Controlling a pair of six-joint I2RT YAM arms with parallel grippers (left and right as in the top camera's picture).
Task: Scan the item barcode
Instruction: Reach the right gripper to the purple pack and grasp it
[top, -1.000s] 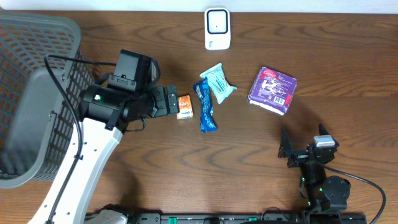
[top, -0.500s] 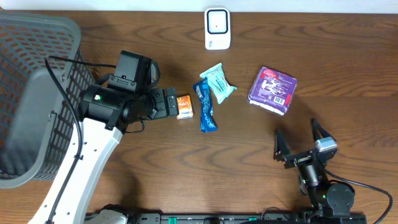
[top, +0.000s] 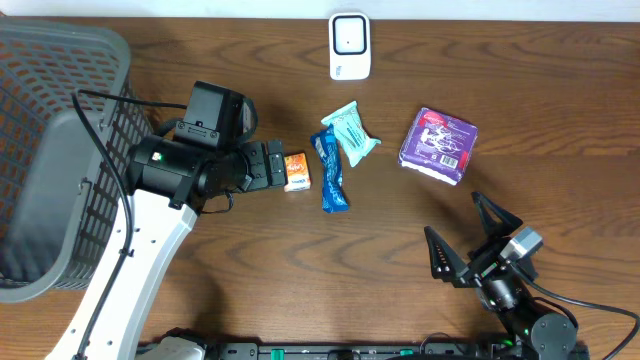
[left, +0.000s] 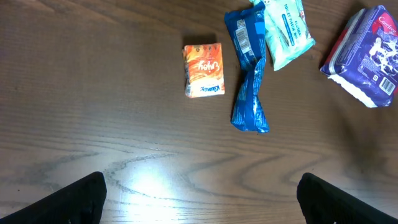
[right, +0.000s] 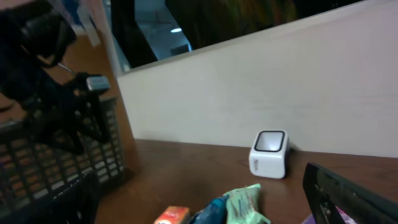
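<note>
Presently, the left hand (top: 272, 166) sits spread wide, pinching nothing, just beside the small orange cardboard box (top: 297, 171), which lies flat on the dark wooden desk (top: 300, 260). Right of the box we note a crinkled blue foil wrapper (top: 331, 172) touching a mint-green tissue packet (top: 351, 131); a purple plastic-wrapped pack (top: 439, 145) lies apart. The white square barcode scanner (top: 350, 46) stands at the far edge. A grey mesh basket (top: 40, 150) stands left. The right hand (top: 470, 240) is likewise spread, empty, near the front edge.
</note>
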